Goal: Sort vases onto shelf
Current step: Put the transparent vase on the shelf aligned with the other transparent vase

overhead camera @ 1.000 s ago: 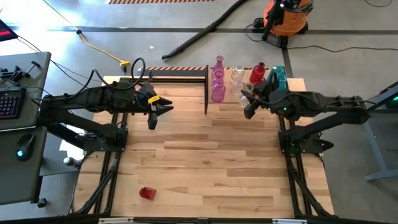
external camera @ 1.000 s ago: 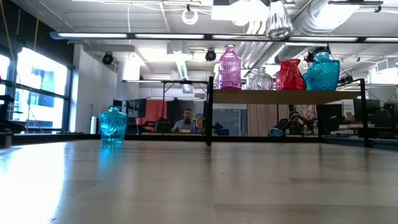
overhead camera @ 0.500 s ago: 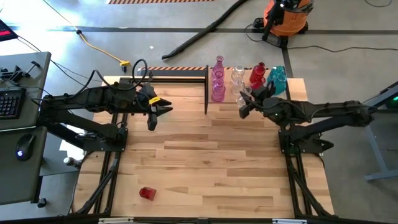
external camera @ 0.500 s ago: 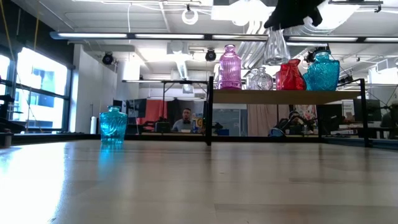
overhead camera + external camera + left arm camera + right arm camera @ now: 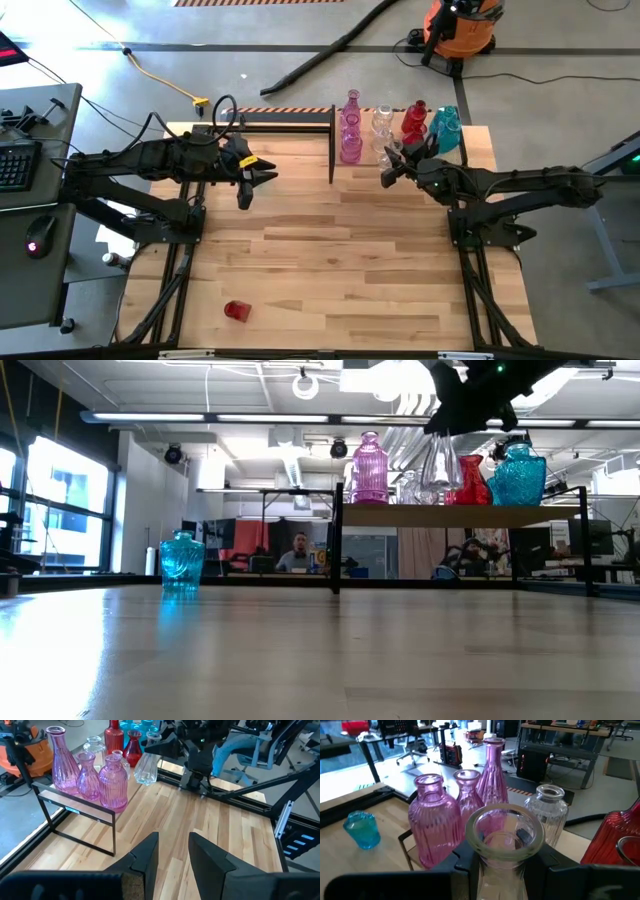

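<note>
The right hand [image 5: 392, 166] grasps a clear vase [image 5: 437, 460] by its neck, upright, just at the near edge of the shelf [image 5: 460, 515] — beside the pink vases [image 5: 434, 817]. The left hand [image 5: 250, 180] waits released, over the counter [image 5: 340, 260], well apart.

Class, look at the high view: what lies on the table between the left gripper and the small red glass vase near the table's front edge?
Nothing: from the left gripper down to the small red glass vase, the high view shows only bare wooden tabletop.
</note>
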Controlling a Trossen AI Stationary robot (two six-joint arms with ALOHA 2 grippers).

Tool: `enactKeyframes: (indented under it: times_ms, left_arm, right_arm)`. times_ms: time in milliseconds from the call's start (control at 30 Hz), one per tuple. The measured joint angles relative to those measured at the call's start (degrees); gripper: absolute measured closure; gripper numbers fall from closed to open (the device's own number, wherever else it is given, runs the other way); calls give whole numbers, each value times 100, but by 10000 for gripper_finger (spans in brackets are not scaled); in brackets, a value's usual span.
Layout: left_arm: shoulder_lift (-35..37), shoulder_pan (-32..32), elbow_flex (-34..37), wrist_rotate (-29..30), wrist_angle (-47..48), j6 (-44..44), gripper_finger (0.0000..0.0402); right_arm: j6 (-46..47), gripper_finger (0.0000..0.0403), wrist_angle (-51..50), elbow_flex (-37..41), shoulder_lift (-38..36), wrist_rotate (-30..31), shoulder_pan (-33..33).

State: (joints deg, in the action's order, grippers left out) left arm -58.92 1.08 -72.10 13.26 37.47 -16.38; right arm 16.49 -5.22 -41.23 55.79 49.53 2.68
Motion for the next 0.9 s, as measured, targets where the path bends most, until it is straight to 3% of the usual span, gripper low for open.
enactKeyframes:
  times_ms: [900]
  left_arm:
    - [-7, 7, 0, -85, 44, 304, 302]
  right_arm:
    - [-252, 319, 43, 31, 110, -931, 617]
